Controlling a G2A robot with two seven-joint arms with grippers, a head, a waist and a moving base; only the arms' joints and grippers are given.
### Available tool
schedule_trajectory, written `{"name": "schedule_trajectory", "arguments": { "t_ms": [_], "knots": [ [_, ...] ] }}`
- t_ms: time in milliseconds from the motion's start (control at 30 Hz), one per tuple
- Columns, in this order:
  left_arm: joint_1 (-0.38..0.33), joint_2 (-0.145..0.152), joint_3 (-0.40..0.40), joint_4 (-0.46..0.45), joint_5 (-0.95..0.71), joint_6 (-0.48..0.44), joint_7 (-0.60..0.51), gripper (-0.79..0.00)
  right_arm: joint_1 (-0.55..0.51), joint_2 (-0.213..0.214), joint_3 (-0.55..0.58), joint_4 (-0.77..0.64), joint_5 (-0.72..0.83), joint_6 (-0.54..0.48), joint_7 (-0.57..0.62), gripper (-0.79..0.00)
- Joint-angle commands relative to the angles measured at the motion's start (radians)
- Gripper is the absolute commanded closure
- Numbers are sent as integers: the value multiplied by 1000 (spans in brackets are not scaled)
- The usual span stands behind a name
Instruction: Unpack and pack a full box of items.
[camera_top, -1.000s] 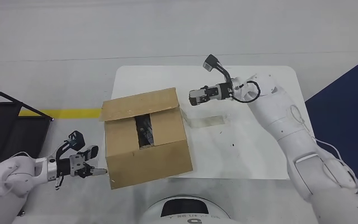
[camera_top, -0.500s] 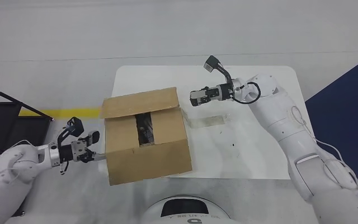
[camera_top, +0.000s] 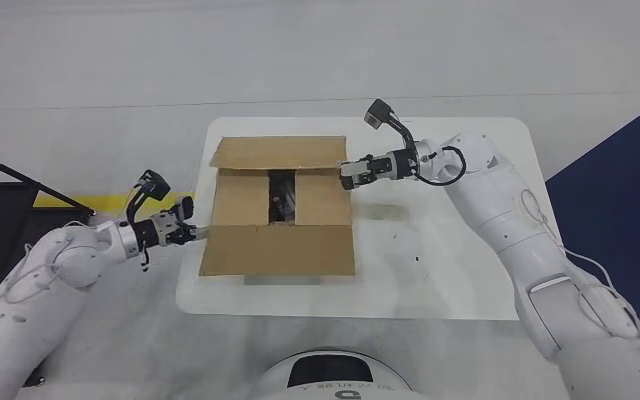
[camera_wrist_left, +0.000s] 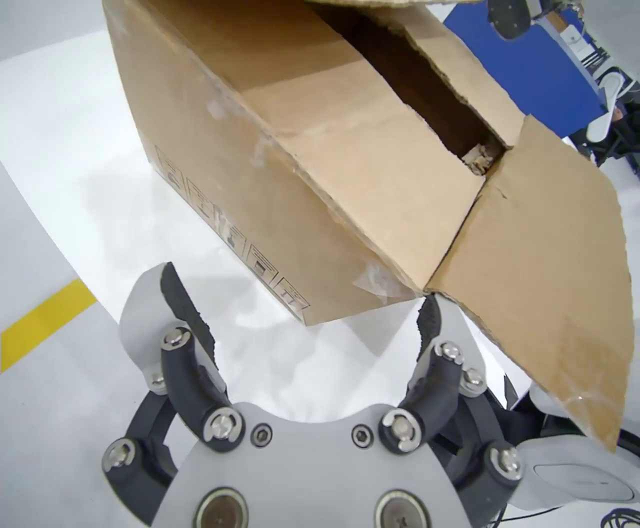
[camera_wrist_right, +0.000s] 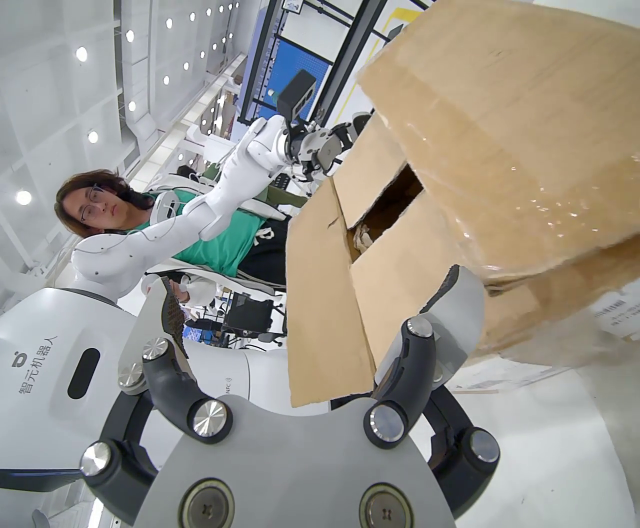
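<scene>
A brown cardboard box (camera_top: 240, 200) sits square on the white table (camera_top: 450, 270). Its far and near outer flaps are folded out. The two inner flaps leave a narrow gap (camera_top: 283, 198) with dark items inside. My left gripper (camera_top: 192, 232) is open at the box's left near corner. In the left wrist view, the left gripper (camera_wrist_left: 300, 305) has that corner (camera_wrist_left: 350, 280) just ahead of its fingers, and one fingertip (camera_wrist_left: 430, 315) touches the flap's edge. My right gripper (camera_top: 345, 173) is open at the box's far right corner. The right gripper (camera_wrist_right: 310, 295) has nothing between its fingers.
The table's right half lies bare. The box stands close to the table's left edge. On the floor to the left are a yellow line (camera_top: 100, 200) and a black frame (camera_top: 30, 190). A blue panel (camera_top: 600, 170) stands at the far right.
The box turned and slid from overhanging the table's front left edge to sitting square farther back. My left gripper moved up and right along with it. The right gripper stayed almost still.
</scene>
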Motion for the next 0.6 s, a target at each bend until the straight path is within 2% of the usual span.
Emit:
{"name": "schedule_trajectory", "arguments": {
  "t_ms": [0,233,367,500,567],
  "knots": [
    [-58,-13,37,1,10,8,-21,-785,0,0,0,0,0,0,0,-785],
    [-180,-49,125,60,25,-5,-63,-785,0,0,0,0,0,0,0,-785],
    [-214,-62,153,109,37,-13,-71,-785,0,0,0,0,0,0,0,-785],
    [-237,-73,176,115,55,-28,-80,-785,-13,0,1,-32,-12,1,-30,-785],
    [-244,-78,185,108,56,-42,-80,-785,-36,6,37,-67,11,-54,-78,-785]
  ]
}}
